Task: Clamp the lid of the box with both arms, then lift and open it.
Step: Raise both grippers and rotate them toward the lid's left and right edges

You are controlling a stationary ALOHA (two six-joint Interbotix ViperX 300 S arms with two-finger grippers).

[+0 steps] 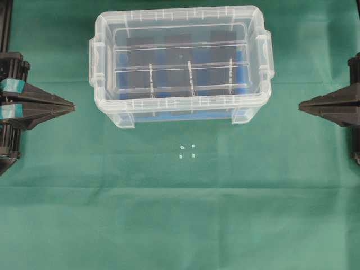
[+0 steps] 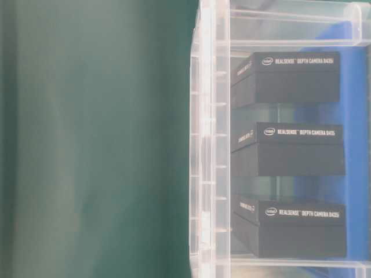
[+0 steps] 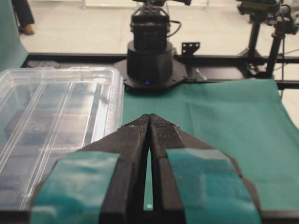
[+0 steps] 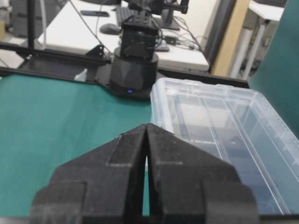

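A clear plastic box (image 1: 140,114) stands at the back middle of the green cloth, its clear ribbed lid (image 1: 180,34) resting on top. Through the lid and walls I see a blue insert and three black packs (image 2: 295,145). My left gripper (image 1: 72,106) with teal tape sits at the left edge, shut and empty, tips pointing right, apart from the box. At the right edge my right gripper (image 1: 301,104) is shut and empty too, tips pointing left. The lid (image 3: 51,116) lies right of the left gripper (image 3: 149,116); the lid (image 4: 224,126) lies left of the right gripper (image 4: 146,126).
Small white marks (image 1: 187,151) dot the cloth in front of the box. Each wrist view shows the opposite arm's black base (image 3: 149,60) (image 4: 135,70) at the cloth's far edge. Beyond the cloth are a black frame rail (image 3: 224,59) and desks.
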